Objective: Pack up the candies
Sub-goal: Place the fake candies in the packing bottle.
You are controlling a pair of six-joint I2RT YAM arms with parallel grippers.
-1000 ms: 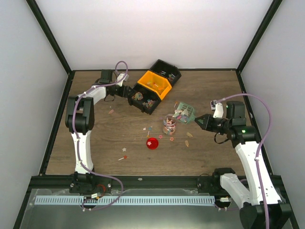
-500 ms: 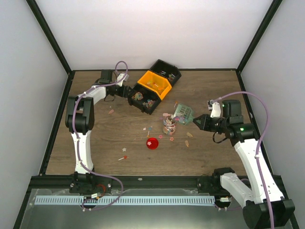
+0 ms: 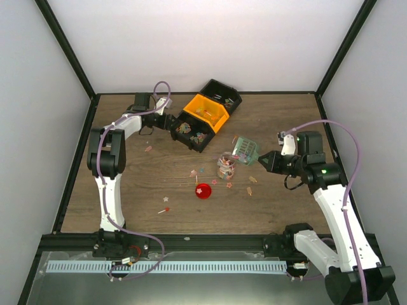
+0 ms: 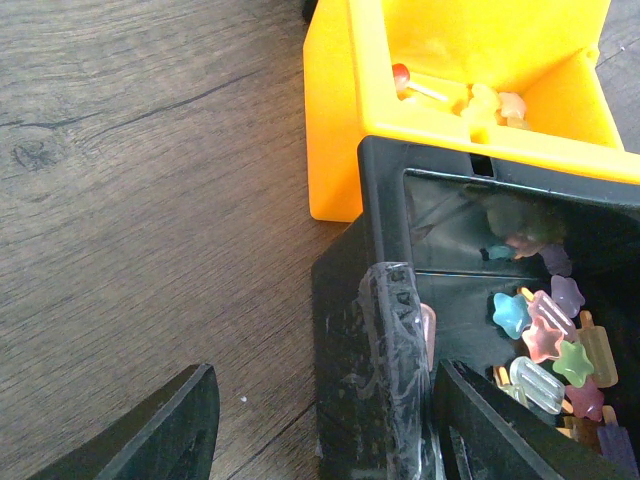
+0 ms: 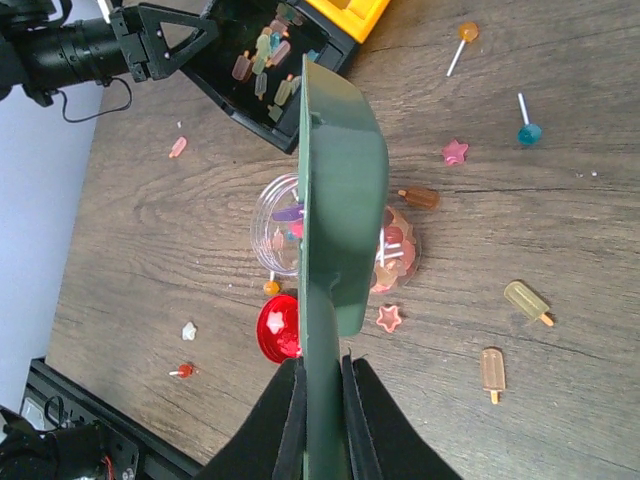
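Right pincer (image 5: 320,375) clamping green slotted scoop (image 5: 340,200) by handle | left pincer (image 4: 325,375) half-open astride black bin (image 4: 340,300) wall | I'm judging tiny multicoloured candies (image 4: 545,335) light, slippery: scoop underneath.

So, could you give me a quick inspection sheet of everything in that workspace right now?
Surface: wooden table, candy-strewn.
Job's things: candies in the jar, the black bin and the orange bin; green scoop tipped above the jar.
Clutter: stray candies around the jar; red lid lying beside it.
Grippers: left gripper open astride the black bin's wall; right gripper shut on the scoop's handle.
Cables: purple cable looping along each arm.
Surroundings: white walls, black frame.
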